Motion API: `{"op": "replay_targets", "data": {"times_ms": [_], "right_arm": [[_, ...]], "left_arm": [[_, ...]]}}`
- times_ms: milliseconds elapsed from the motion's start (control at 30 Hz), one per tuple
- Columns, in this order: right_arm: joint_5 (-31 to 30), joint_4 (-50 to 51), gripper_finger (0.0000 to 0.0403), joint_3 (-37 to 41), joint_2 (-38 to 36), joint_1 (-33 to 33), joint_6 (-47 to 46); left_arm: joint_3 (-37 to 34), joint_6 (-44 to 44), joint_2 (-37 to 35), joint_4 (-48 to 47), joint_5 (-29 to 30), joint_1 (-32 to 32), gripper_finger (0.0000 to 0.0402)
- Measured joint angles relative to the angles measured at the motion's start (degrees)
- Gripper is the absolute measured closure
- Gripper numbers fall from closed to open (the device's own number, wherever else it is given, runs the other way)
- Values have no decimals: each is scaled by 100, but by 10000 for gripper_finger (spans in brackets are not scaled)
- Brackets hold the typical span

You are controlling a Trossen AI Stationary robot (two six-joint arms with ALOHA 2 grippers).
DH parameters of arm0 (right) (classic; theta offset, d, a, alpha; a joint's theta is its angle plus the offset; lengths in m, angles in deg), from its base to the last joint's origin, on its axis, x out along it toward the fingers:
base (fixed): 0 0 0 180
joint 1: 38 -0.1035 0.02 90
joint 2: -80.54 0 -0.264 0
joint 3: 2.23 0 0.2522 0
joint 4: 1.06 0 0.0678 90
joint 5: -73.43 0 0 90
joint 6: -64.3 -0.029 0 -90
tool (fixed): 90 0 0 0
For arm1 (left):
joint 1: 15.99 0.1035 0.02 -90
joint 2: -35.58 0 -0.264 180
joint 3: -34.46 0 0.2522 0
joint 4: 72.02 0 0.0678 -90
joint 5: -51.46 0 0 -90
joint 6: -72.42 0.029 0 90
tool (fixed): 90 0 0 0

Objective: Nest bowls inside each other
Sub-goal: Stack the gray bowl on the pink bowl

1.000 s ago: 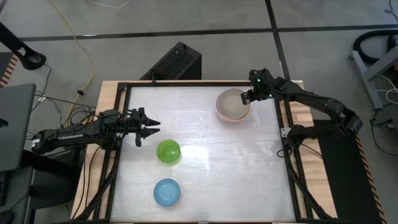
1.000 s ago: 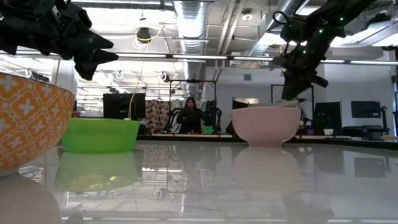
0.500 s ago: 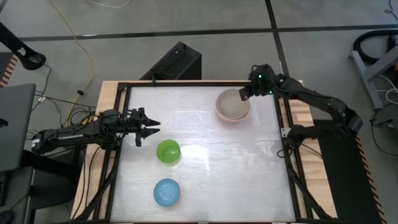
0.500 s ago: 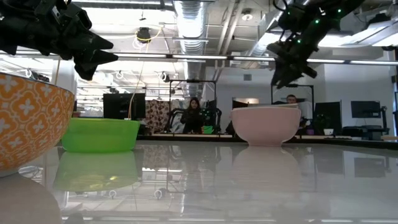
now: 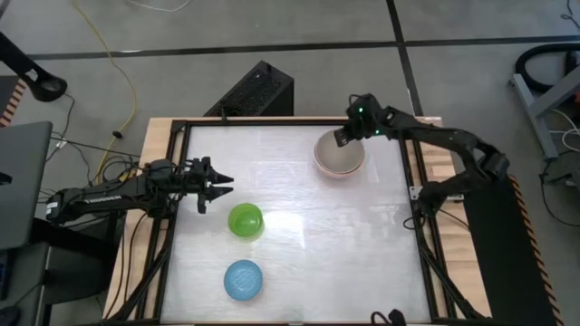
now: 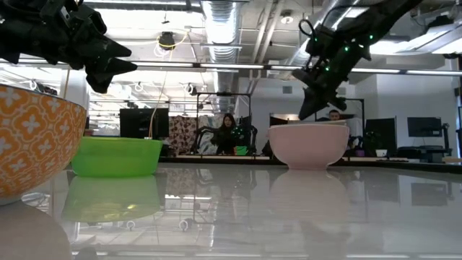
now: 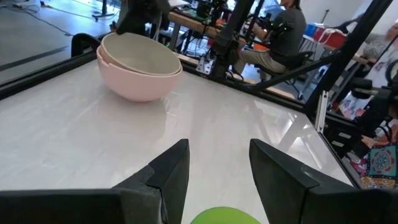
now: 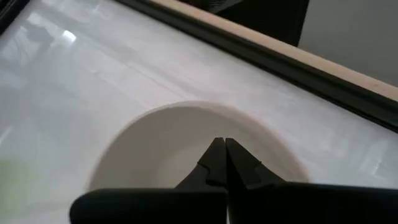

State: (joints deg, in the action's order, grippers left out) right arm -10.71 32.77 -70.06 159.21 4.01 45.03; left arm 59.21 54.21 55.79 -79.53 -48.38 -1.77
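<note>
Beneath the closed right pincer point(image 8: 221, 144), grey-beige bowl point(image 5: 339, 150) hiding salmon-pink bowl point(image 6: 309, 147).

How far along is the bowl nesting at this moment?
Done: a cream-white plastic bowl sits inside the salmon-pink plastic bowl. In hand: nothing; the right gripper hangs shut and empty above that pair, the left gripper waits open near the table's left edge. Left: the bright green bowl and light blue bowl stand apart, unnested.

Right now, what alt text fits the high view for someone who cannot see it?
The right claw, shut and empty, hangs over stacked bowls at the white table's far right. The left claw waits open near a green bowl; a blue bowl sits nearer.
</note>
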Motion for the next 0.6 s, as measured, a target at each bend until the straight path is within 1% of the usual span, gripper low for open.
{"op": "replay_targets", "data": {"times_ms": [100, 267, 500, 600], "right_arm": [[110, -12, 398, 0, 46, 139, -7], [661, -57, 398, 0, 45, 265, 72], [1324, -29, 399, 113, 45, 627, 179], [1359, 92, 399, 214, 45, 818, 179]], "left_arm": [[0, 15, 2, -109, 0, 1, 244], [0, 63, 2, -184, 98, 2, 244], [0, 53, 2, -207, 116, 0, 244], [0, 51, 2, -209, 116, 0, 244]]}}
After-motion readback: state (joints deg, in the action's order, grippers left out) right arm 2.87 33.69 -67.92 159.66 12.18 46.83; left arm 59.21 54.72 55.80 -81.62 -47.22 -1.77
